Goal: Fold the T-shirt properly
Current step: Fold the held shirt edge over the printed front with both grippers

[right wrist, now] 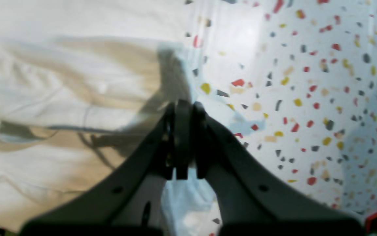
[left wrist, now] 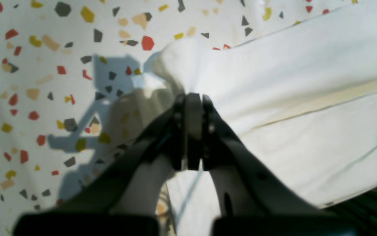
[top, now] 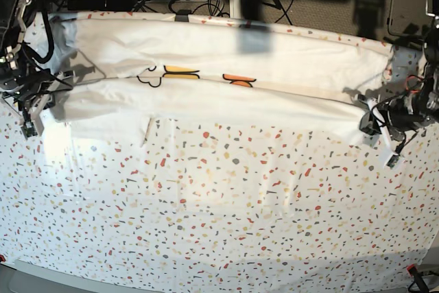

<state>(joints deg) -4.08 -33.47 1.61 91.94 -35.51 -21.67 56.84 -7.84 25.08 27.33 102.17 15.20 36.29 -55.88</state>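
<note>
The T-shirt lies stretched as a long white band across the far part of the tabletop, reaching nearly from one side edge to the other. Its near long edge is doubled over toward the middle, so that a flap of plain reverse covers the lower half, and only a sliver of print (a yellow shape and an orange one, with a dark outline beside them) shows in the gap above that flap.

At the shirt's end on the base view's right, the left gripper has its jaws pressed together on a bunched corner of white cloth, which rises off the speckled surface into the pinch. At the opposite end of the shirt, the right gripper is likewise closed; the shirt's edge runs right up to its tips, and a scrap of pale cloth shows below the jaws, so it looks to be pinching the hem there, though blur keeps me from being certain.

I judge this to be the lengthwise fold: both arms hold the two ends of the near edge and carry it across the shirt's middle. The next move, as I read it, calls for both ends to travel together toward the shirt's far edge, keeping the cloth taut between them so the crease runs straight, and then to let go only once the flap lies flat. Uneven travel would skew the fold.
</note>
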